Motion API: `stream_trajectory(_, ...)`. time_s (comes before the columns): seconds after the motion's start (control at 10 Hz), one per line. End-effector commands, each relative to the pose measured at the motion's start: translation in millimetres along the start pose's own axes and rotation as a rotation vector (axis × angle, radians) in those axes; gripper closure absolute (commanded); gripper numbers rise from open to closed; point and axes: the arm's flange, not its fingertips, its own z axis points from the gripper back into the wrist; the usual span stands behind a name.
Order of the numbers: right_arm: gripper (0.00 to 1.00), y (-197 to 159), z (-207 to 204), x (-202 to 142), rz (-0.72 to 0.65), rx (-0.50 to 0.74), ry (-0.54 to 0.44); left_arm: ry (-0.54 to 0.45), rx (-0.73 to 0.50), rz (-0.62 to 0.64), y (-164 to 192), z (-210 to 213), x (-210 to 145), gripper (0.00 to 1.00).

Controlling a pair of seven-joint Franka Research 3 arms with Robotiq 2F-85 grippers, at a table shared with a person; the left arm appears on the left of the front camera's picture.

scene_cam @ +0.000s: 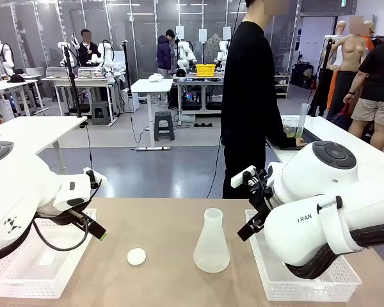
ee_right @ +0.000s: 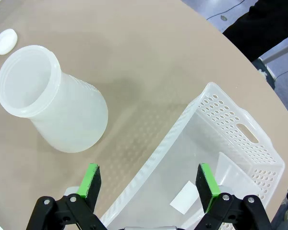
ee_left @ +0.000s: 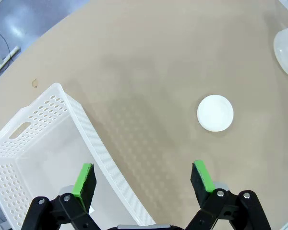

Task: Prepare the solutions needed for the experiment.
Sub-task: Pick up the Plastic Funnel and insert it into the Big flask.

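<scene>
1. L tool (ee_left: 144,173) wide, empty, above left basket (ee_left: 48,108) wall; R tool (ee_right: 149,176) wide, empty, above right basket (ee_right: 216,103) wall. Mind both rims.
2. Ahead of R tool: open flask (ee_right: 53,100), upright; cap (ee_left: 215,113) ahead of L tool. Bare desk (ee_left: 134,57) around them.
3. Far past R tool: solutions (scene_cam: 290,133) in beaker (scene_cam: 290,124) beside person (scene_cam: 246,96). Early step, prob.; next needs liquid brought over.

Table (scene_cam: 169,220): flask (scene_cam: 212,246), cap (scene_cam: 136,256), two baskets (scene_cam: 51,283) (scene_cam: 307,289)
</scene>
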Motion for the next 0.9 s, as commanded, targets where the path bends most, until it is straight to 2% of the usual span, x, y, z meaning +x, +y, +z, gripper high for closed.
stream_trajectory(0.0, 0.0, 0, 0, 0, -0.002, 0.0, 0.0, 0.0, 0.0, 0.0, 0, 0, 0, 0.0)
stream_trajectory(0.5, 0.0, 0, 0, 0, 0.0, 0.0, 0.0, 0.0, 0.0, 0.0, 0, 0, 0, 0.0)
stream_trajectory(0.6, 0.0, -13, 8, 7, -0.054, 0.095, -0.058, 0.004, -0.115, -0.025, 9, 3, 10, 0.0)
stream_trajectory(0.7, 0.0, -28, 15, 14, -0.148, 0.139, -0.089, 0.009, -0.197, -0.018, 18, 5, 22, 0.0)
stream_trajectory(0.8, 0.0, -36, 24, 19, -0.181, 0.104, -0.093, 0.017, -0.246, 0.006, 24, 10, 29, 0.0)
